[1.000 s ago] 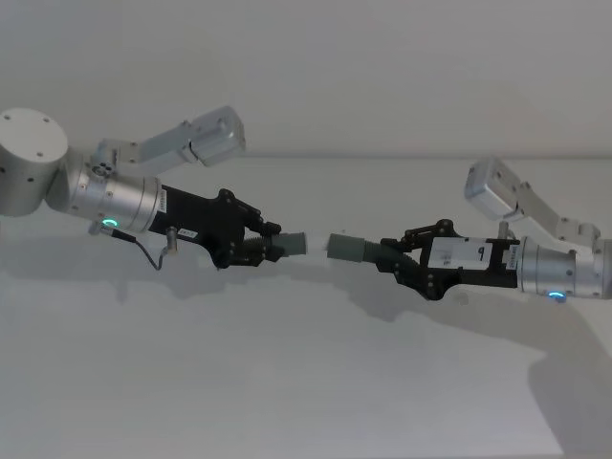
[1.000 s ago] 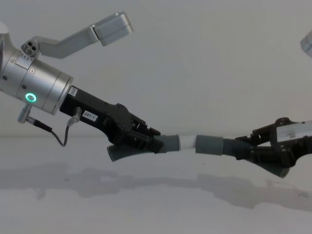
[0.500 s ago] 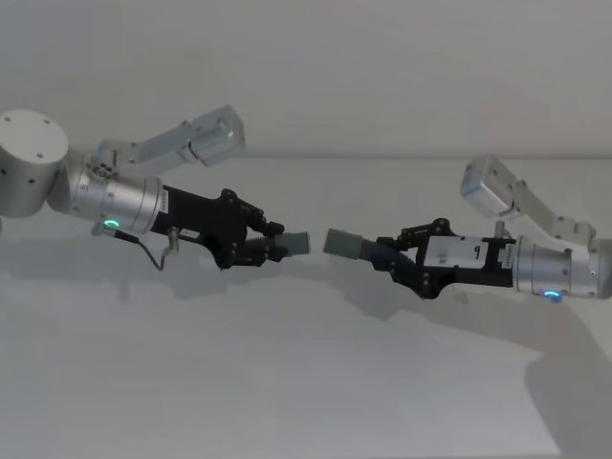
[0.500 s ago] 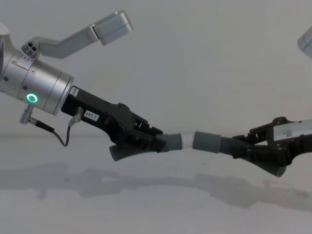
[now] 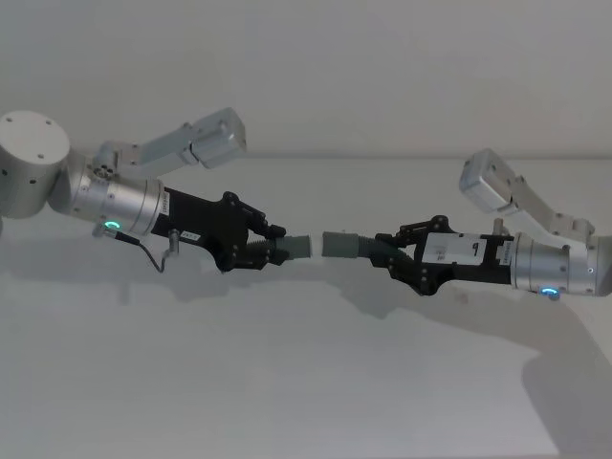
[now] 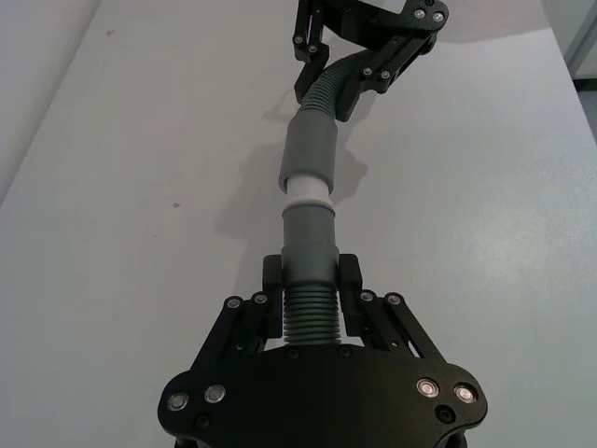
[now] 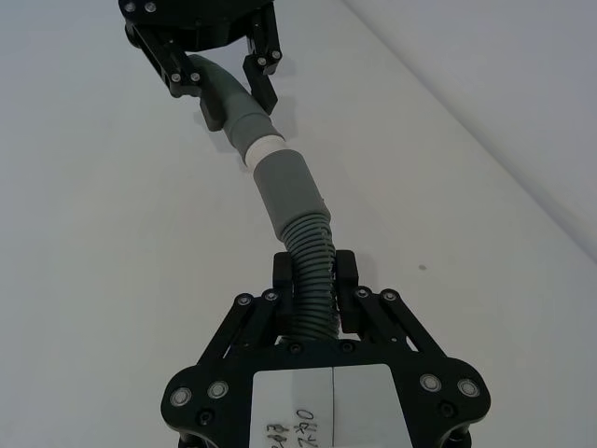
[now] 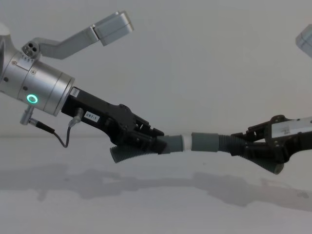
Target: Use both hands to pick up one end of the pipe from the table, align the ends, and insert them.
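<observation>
Both pipe pieces are held above the white table (image 5: 287,382). My left gripper (image 5: 271,251) is shut on the ribbed part of the left pipe piece (image 8: 126,153), just behind its grey cuff (image 6: 308,233). That cuff's white tip (image 8: 186,143) points right. My right gripper (image 5: 390,253) is shut on the ribs of the right pipe piece (image 7: 312,252), whose wider socket (image 8: 204,142) points left. The two ends lie nearly in line. The white tip (image 6: 306,189) meets the mouth of the socket (image 6: 308,154), with only a short band of the tip still showing. In the right wrist view the tip (image 7: 263,149) sits at a slight angle to the socket (image 7: 289,191).
A plain wall (image 5: 382,76) rises behind the table's far edge. A silver wrist-camera bracket stands above each arm, the left bracket (image 5: 206,139) and the right bracket (image 5: 492,186). A thin cable (image 8: 53,134) loops under the left wrist.
The right gripper has moved left with its piece and levelled it, closing the gap. The socket now meets the white tip. The left gripper has barely moved.
</observation>
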